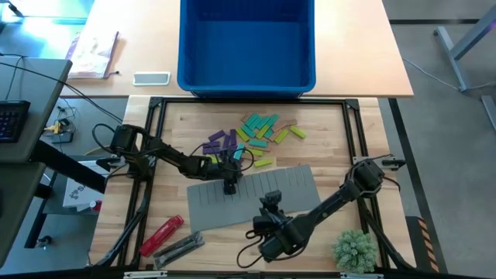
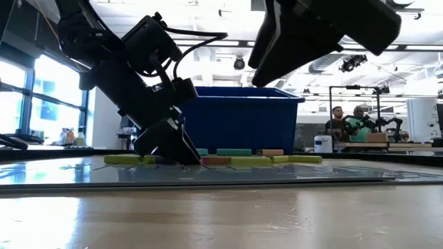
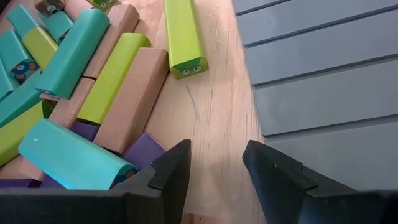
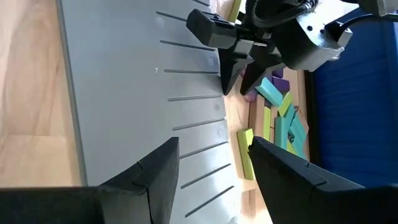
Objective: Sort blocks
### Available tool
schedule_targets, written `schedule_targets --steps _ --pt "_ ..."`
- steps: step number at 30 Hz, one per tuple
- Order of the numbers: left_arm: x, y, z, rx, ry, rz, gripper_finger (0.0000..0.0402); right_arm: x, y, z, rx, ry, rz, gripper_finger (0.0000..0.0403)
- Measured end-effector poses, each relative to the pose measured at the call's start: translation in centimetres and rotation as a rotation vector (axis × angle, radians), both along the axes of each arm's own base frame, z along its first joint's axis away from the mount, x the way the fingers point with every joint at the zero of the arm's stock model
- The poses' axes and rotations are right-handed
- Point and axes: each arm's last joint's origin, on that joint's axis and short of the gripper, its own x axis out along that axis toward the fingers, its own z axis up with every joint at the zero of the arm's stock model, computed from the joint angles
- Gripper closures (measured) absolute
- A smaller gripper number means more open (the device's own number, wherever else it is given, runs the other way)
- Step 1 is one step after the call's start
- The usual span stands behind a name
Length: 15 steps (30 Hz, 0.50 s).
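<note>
left claw [image 3: 214,171]: parted, empty, low beside small purple, teal, lime, tan wooden blocks [image 1: 252,137] | right claw [image 4: 214,168]: parted, empty, over flat grey slotted mat [image 1: 256,198]

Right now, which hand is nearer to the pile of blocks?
Left. The left hand is open at the edge of the pile of blocks, beside the purple ones. The right hand is open above the grey mat, apart from the pile.

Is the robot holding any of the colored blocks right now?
No. The left gripper is open over bare wood beside the blocks, and the right gripper is open above the grey mat.
</note>
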Motion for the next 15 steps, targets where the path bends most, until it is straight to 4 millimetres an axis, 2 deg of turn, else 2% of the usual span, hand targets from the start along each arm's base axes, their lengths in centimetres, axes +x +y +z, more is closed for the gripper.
schedule_targets --steps 15 --pt "0.0 -0.1 1.6 0.004 -0.053 -0.027 0.0257 0.1 0.1 0.0 0.020 -0.006 -0.002 0.0219"
